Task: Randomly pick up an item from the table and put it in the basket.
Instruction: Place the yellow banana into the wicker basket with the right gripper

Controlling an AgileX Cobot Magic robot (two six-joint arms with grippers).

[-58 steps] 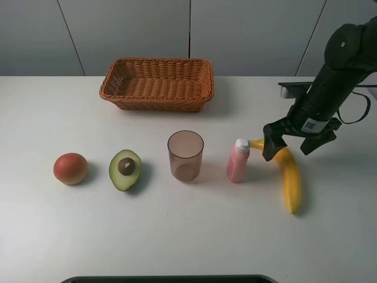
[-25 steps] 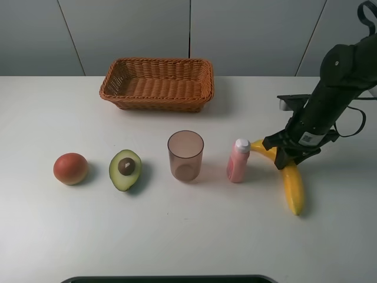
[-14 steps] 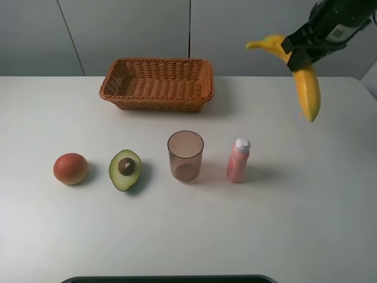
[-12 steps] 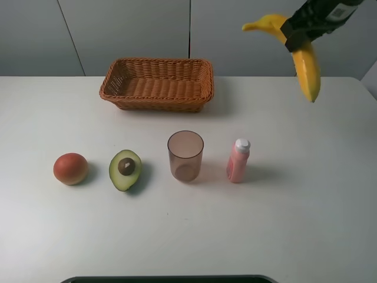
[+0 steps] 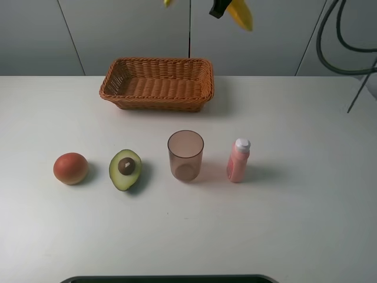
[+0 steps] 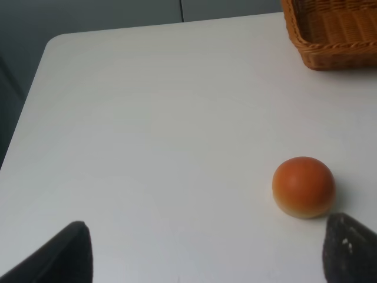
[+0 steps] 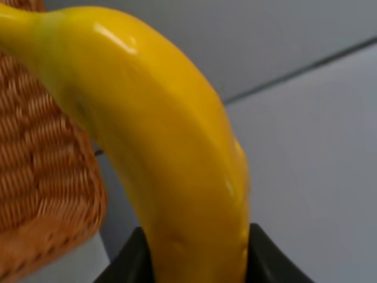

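**DESK:** Caption pls, front to back. What's nearest?

**PHOTOG:** Fgd: left gripper [image 6: 206,259], jaws wide apart w/ nothing btwn them, hangs over the white table [image 5: 306,224] near a round orange-red fruit [image 5: 70,168]. Same row, running right: halved avocado [image 5: 125,170], brownish cup [image 5: 185,155], pink bottle [image 5: 238,160], each apart from the next.

**DESK:** And the banana?

**PHOTOG:** Bkgd, top edge. Banana [image 7: 171,147] is in the air, clamped in the right gripper [image 7: 194,262]. Jaws are closed hard on its sides, and a long stretch sticks out past the fingers [image 7: 126,262]. The wicker basket [image 5: 157,83] sits below at the table's far side. Banana looks to be over or just past the basket's right end. Frame crops it, so can't say which.

**DESK:** What could go wrong?

**PHOTOG:** Three things, IMO.
- **Slip:** Skin's glossy and the grip's off-centre, so it could pivot or slide out before reaching the basket.
- **Bounce:** It's up high and the basket's sides are low & flared, so a drop from there may hit the rim or bounce out.
- **Miss:** If it's let go while still off to the right, it lands on the table beside the basket.

Prob needs centring & lowering first.
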